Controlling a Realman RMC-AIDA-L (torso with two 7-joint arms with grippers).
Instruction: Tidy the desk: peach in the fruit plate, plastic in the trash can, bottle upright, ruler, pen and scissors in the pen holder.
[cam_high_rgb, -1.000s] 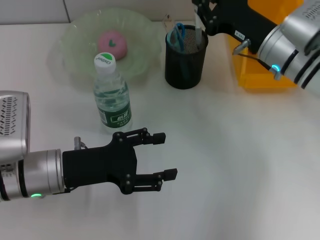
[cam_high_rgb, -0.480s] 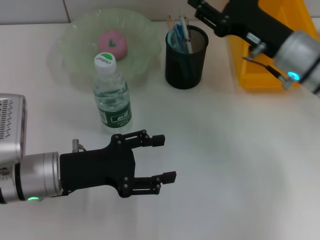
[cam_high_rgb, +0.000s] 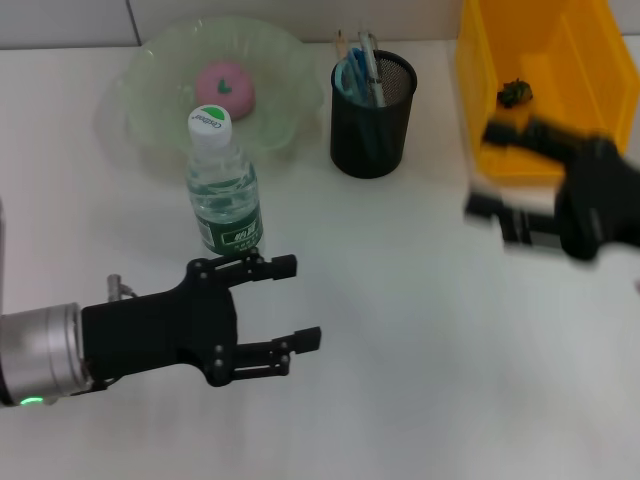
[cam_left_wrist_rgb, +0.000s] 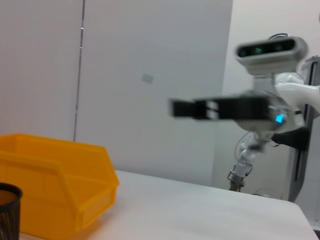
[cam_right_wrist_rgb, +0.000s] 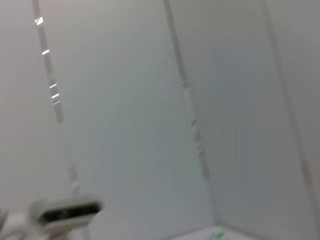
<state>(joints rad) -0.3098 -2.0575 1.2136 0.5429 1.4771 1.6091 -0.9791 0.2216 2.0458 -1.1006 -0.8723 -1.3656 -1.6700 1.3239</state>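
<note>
Left black hand (cam_high_rgb: 290, 303) is near us, low on the left side of the white worktop (cam_high_rgb: 400, 400). Its two fingers are apart and hold nothing. They point to the right.

Just past that hand stands the small clear plastic water bottle with a white cap and a green label (cam_high_rgb: 222, 190). It is upright, and it is near the hand but not touching it.

Over on the right is the right black hand (cam_high_rgb: 500, 172). It looks smeared in the head view, so you cannot tell if its fingers are apart or together. It is above the worktop, at the near edge of the yellow plastic trash bin (cam_high_rgb: 540, 70). The left wrist view shows this hand (cam_left_wrist_rgb: 176, 108) too, up in the air and blurry, with the yellow bin (cam_left_wrist_rgb: 55, 185) below it to one side.

Farther back, behind the bottle, is the pale green see-through fruit plate (cam_high_rgb: 280, 70). The pink peach (cam_high_rgb: 225, 86) lies in the middle of it.

To the right of the plate stands the round black mesh pen holder (cam_high_rgb: 372, 125). Blue-handled scissors (cam_high_rgb: 352, 75) and a pen (cam_high_rgb: 372, 68) stick up out of it. Other thin things are in there too, but they are too small to tell.

Far back on the right, a small dark crumpled piece of plastic (cam_high_rgb: 515, 94) lies inside the yellow bin.

The right wrist view shows mostly pale grey walls, with a white robot part with a dark strip at the bottom left.
</note>
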